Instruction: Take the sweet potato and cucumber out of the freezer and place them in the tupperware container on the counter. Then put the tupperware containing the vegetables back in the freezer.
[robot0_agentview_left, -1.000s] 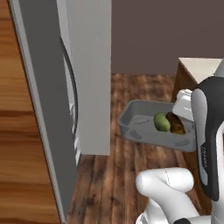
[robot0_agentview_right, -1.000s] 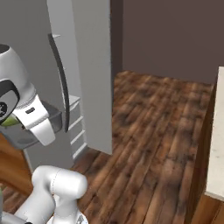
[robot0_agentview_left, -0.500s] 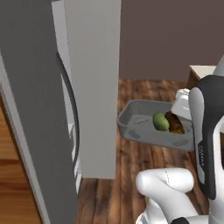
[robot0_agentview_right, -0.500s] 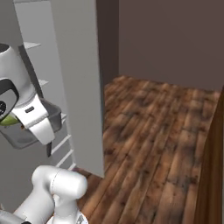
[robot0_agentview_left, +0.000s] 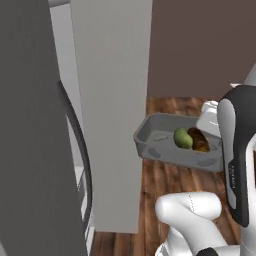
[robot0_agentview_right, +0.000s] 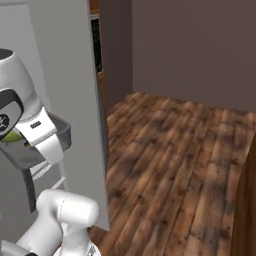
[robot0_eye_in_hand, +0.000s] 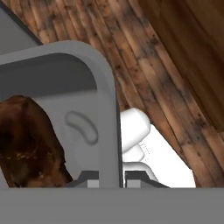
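Observation:
The dark grey tupperware container (robot0_agentview_left: 160, 131) hangs in the air in front of the arm. My gripper (robot0_eye_in_hand: 110, 179) is shut on its rim wall (robot0_eye_in_hand: 106, 105), one fingertip on each side. Inside the tub lie the green cucumber (robot0_agentview_left: 182, 138) and, just to its right, the orange-brown sweet potato (robot0_agentview_left: 200, 141); the sweet potato (robot0_eye_in_hand: 27, 146) looms large in the hand view. The freezer (robot0_agentview_left: 112, 100) stands close on the left, its big grey door (robot0_agentview_left: 35, 130) swung open toward me. In the right base view the tupperware container (robot0_agentview_right: 56, 131) hangs in front of the freezer.
Wooden plank floor (robot0_agentview_right: 170, 150) stretches to a dark wall (robot0_agentview_right: 200, 45) behind. A brown wooden cabinet side (robot0_agentview_right: 247, 200) stands at the right edge. The freezer door's dark curved edge strip (robot0_agentview_left: 82, 150) lies between door and cabinet, with pale shelves (robot0_agentview_left: 80, 180) low inside.
The whole picture has shifted: the base has moved, and the freezer and its door now stand much closer and larger. The tub stays in my grip with both vegetables inside.

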